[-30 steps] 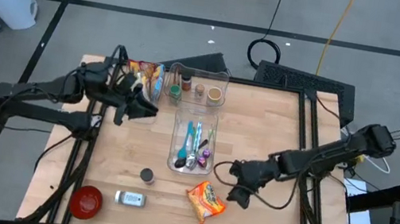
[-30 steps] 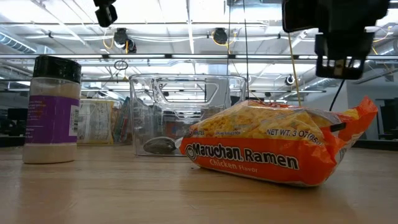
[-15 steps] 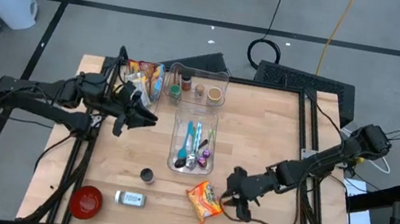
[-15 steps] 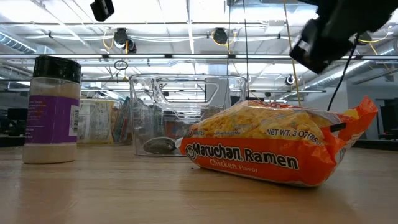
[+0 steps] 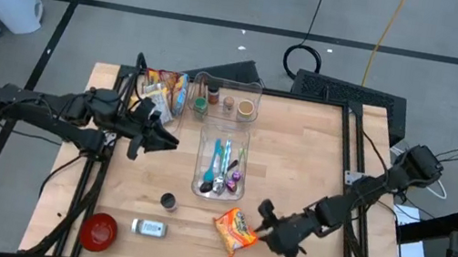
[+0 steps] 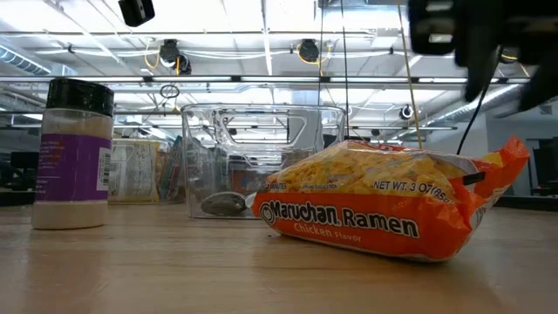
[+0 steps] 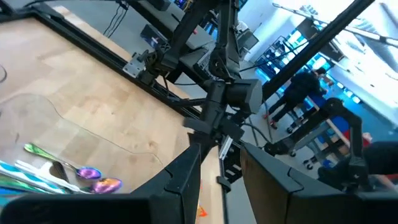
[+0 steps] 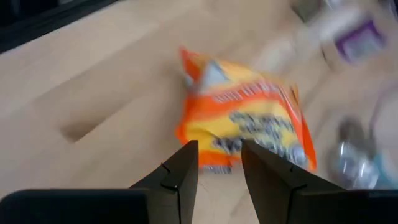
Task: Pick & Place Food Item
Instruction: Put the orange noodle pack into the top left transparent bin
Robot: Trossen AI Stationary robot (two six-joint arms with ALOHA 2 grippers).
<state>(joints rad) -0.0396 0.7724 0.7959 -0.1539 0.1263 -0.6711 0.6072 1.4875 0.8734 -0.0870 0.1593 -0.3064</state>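
Note:
An orange Maruchan ramen pack (image 5: 236, 231) lies flat on the wooden table near its front edge; it also shows in the low view (image 6: 384, 214). My right gripper (image 5: 262, 229) hovers just right of the pack and above it, tilted down toward it. It is open, with nothing between its fingers (image 8: 219, 146), and the ramen pack (image 8: 249, 121) lies just ahead of them. My left gripper (image 5: 164, 140) hangs over the table's left half, left of the clear bin. It is open and holds nothing (image 7: 221, 149).
A clear bin (image 5: 221, 166) with utensils stands mid-table. Jars (image 5: 224, 102) and snack bags (image 5: 166, 89) sit at the far edge. A lying spice bottle (image 5: 149, 227), a red bowl (image 5: 98, 231) and a small dark jar (image 5: 168, 201) are at the near left.
My right gripper has moved toward the table's near edge and down, to the right side of the ramen pack, rolling about its own axis on the way. My left gripper has swung a little toward the near edge. The pack has not moved.

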